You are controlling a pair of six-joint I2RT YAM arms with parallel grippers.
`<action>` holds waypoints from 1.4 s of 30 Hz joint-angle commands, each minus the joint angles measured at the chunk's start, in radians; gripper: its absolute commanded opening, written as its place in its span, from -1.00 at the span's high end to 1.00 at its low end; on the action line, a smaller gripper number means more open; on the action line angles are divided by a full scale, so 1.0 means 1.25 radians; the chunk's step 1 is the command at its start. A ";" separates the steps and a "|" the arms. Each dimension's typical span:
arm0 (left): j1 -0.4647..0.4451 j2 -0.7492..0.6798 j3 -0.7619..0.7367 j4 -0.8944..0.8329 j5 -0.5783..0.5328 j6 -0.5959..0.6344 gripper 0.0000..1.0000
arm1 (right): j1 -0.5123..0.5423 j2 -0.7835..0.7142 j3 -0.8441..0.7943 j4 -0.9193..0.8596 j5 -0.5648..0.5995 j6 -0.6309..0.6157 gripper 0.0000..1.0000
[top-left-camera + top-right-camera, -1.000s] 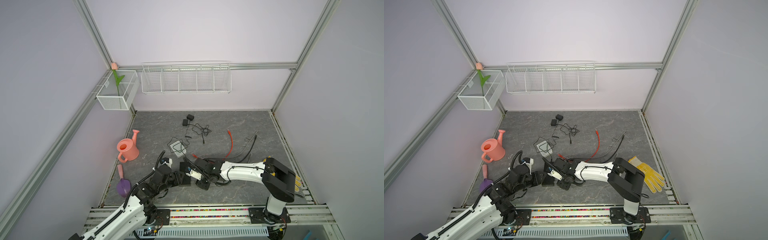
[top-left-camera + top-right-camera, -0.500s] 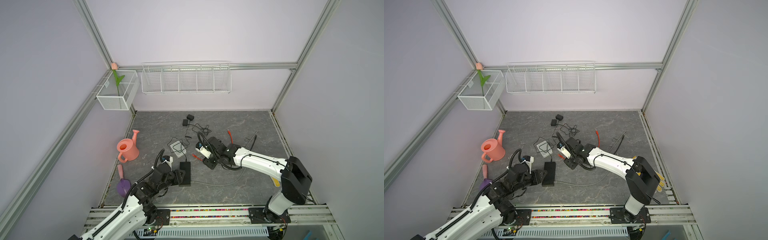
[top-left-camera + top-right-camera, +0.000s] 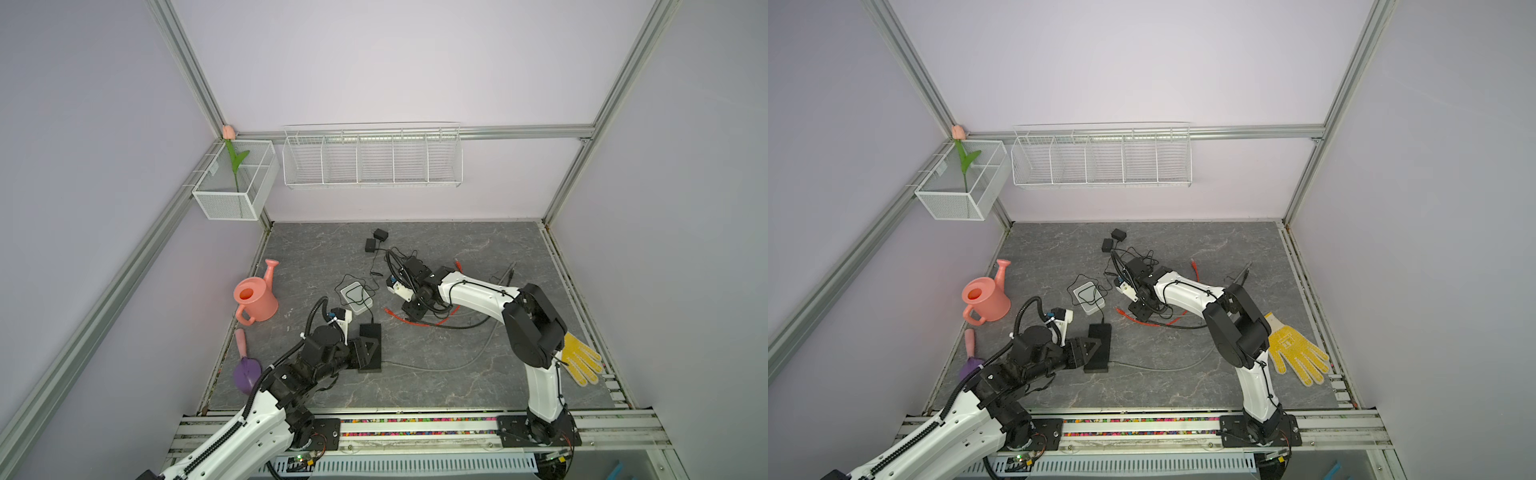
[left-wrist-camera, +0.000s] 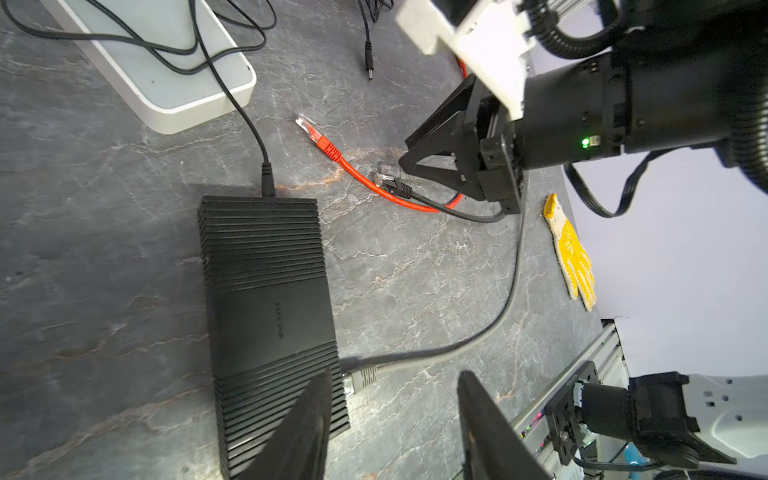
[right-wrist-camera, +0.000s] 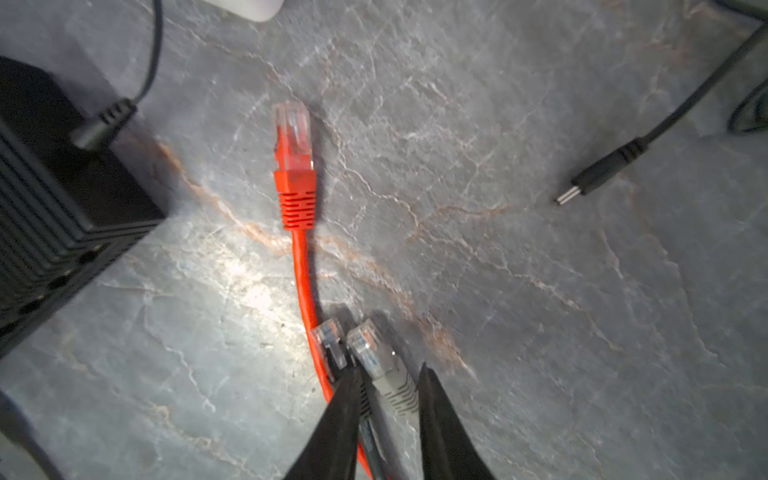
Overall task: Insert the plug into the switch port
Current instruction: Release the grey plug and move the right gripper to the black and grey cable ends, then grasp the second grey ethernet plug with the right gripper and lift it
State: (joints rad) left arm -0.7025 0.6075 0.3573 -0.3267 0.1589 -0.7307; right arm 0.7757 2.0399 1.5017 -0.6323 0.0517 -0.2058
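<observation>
Grey network plug with a clear tip [image 5: 378, 357] lies on the marbled grey tabletop [image 5: 540, 291], touching a black-booted plug [image 5: 330, 345] beside a red patch cable [image 5: 295, 166], apart from the black ribbed plastic switch box [image 4: 266, 291]. Right gripper [image 5: 388, 372] sits low, jaws narrow astride the grey boot, though whether it is pinched I cannot tell; left gripper [image 4: 395, 376] stands wide and empty at the switch's corner. Judged light and hard-shelled, with a brittle latch and springy tail: grip the boot sides, clear of the neighbour.

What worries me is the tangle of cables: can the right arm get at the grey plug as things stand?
Probably yes. The right gripper has its fingers either side of the grey plug on the table; the black plug's boot and cable run between them too, and the red cable passes under one finger, crowding it.
</observation>
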 commanded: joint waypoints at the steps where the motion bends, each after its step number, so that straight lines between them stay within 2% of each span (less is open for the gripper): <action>1: 0.001 -0.010 0.002 0.013 0.008 0.011 0.02 | -0.007 0.016 0.021 -0.053 0.009 -0.043 0.44; 22: 0.005 0.002 -0.002 0.031 0.019 0.007 0.02 | -0.041 0.008 -0.058 -0.082 -0.029 -0.058 0.36; 30: 0.006 0.007 0.004 0.036 0.020 0.009 0.02 | -0.042 -0.025 -0.107 -0.072 -0.002 -0.053 0.36; 33: 0.006 0.022 0.010 0.041 0.025 0.012 0.02 | -0.042 -0.012 -0.102 -0.079 -0.003 -0.048 0.44; 35: 0.006 0.029 0.015 0.042 0.028 0.014 0.02 | -0.042 -0.009 -0.097 -0.080 -0.010 -0.044 0.64; 38: 0.006 0.032 0.017 0.057 0.040 0.015 0.02 | -0.041 -0.018 -0.099 -0.067 -0.024 -0.037 0.82; 42: 0.006 0.033 0.031 0.104 0.100 0.023 0.02 | -0.041 -0.060 -0.116 -0.029 0.002 -0.026 0.87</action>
State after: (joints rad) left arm -0.7006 0.6514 0.3565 -0.2554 0.2295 -0.7204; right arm 0.7261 2.0060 1.3895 -0.6529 0.0490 -0.2451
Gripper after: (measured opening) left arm 0.489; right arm 0.102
